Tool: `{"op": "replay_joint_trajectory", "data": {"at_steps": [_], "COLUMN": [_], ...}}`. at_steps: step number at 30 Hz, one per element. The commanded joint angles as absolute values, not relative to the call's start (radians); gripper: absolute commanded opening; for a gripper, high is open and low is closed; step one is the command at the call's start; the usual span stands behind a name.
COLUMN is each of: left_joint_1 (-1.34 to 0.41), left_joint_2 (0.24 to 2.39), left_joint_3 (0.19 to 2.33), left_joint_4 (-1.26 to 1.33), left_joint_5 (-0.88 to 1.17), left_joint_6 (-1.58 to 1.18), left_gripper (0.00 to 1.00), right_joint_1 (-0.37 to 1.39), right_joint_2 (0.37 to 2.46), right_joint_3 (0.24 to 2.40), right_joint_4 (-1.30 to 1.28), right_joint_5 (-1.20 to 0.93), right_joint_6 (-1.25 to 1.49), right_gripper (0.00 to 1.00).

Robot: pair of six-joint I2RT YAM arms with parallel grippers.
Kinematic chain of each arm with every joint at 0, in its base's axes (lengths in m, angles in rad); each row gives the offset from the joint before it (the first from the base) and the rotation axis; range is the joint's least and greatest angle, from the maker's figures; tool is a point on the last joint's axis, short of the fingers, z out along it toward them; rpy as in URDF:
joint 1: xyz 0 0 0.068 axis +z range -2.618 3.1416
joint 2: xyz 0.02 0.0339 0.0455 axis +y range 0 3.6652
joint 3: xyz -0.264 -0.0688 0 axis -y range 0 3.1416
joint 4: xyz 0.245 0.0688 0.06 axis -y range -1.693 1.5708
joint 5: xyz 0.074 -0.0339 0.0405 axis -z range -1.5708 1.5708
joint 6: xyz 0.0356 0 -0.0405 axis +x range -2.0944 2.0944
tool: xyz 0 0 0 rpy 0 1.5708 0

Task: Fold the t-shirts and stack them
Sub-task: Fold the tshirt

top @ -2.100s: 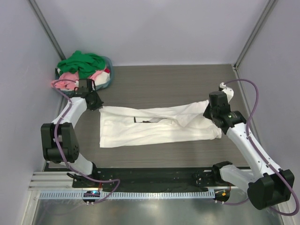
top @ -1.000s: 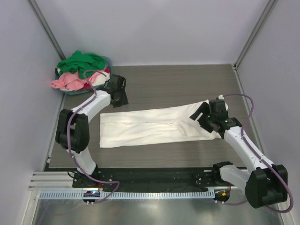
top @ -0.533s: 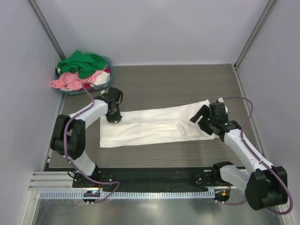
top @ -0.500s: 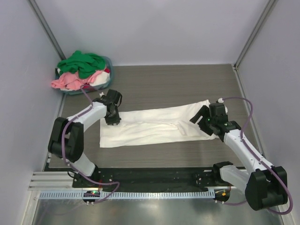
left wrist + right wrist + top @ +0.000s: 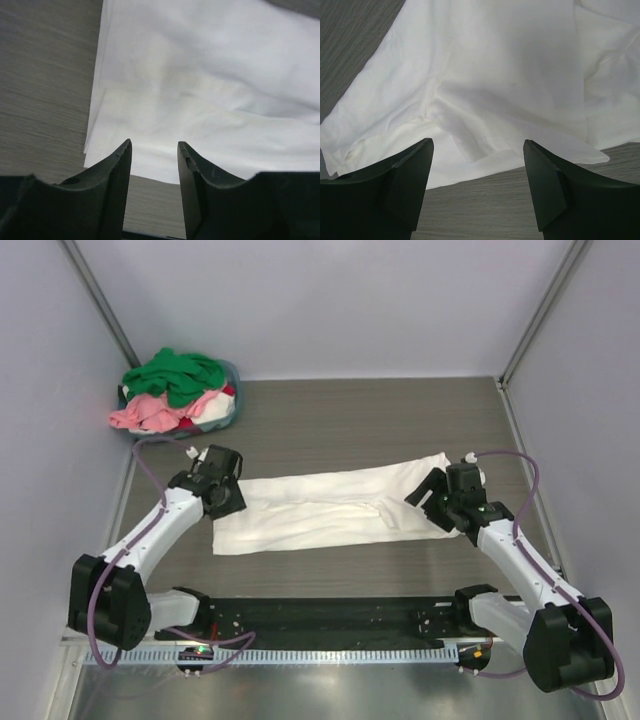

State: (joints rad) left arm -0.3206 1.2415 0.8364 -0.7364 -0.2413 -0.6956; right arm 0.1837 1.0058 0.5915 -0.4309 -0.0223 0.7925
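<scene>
Sprawling shirt [image 5: 330, 508]: soft white cloth is lying long and creased.
Your left gripper [image 5: 154, 144]: gaping.
Your right gripper [image 5: 477, 143]: gaping wide.

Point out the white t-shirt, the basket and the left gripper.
white t-shirt [image 5: 330, 510], top view, middle of the cloth.
basket [image 5: 237, 390], top view, its bare right rim.
left gripper [image 5: 154, 144], left wrist view, midway between its open fingertips.

1. A dark wood-grain table [image 5: 370, 420] is seen, enclosed by pale grey walls [image 5: 330, 300]
2. A blue-grey round basket [image 5: 235, 400] is set at its far left corner
3. A black base plate [image 5: 330, 615] is fixed along the near edge
</scene>
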Motion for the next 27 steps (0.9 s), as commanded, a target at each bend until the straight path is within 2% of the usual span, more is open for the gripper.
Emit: {"op": "replay_joint_trajectory", "data": {"at_steps": [1, 5, 10, 13, 19, 22, 27], "left_joint_1": [-0.321, -0.321, -0.319, -0.319, -0.319, -0.325, -0.409], "left_joint_2": [1.278, 1.445, 1.693, 1.758, 1.769, 1.729, 1.588], "left_joint_3": [0.952, 1.052, 1.132, 1.123, 0.994, 0.891, 0.732], "left_joint_4": [-0.704, -0.683, -0.676, -0.670, -0.640, -0.621, -0.568], "left_joint_5": [-0.252, -0.252, -0.222, -0.207, -0.149, -0.104, -0.005], "left_joint_6": [-0.667, -0.631, -0.614, -0.632, -0.686, -0.739, -0.868], "left_gripper": [0.44, 0.51, 0.50, 0.50, 0.48, 0.47, 0.47], "right_joint_1": [0.186, 0.187, 0.183, 0.150, 0.100, 0.094, 0.098], "right_joint_2": [1.014, 1.095, 1.247, 1.330, 1.544, 1.727, 1.992], "right_joint_3": [0.607, 0.638, 0.676, 0.690, 0.797, 0.928, 1.217], "right_joint_4": [-0.379, -0.345, -0.318, -0.318, -0.311, -0.305, -0.269], "right_joint_5": [-0.037, -0.060, -0.026, -0.025, -0.006, -0.005, -0.127], "right_joint_6": [0.811, 0.828, 0.831, 0.839, 0.808, 0.767, 0.747], "right_gripper": [0.78, 0.79, 0.79, 0.79, 0.82, 0.82, 0.82]}}
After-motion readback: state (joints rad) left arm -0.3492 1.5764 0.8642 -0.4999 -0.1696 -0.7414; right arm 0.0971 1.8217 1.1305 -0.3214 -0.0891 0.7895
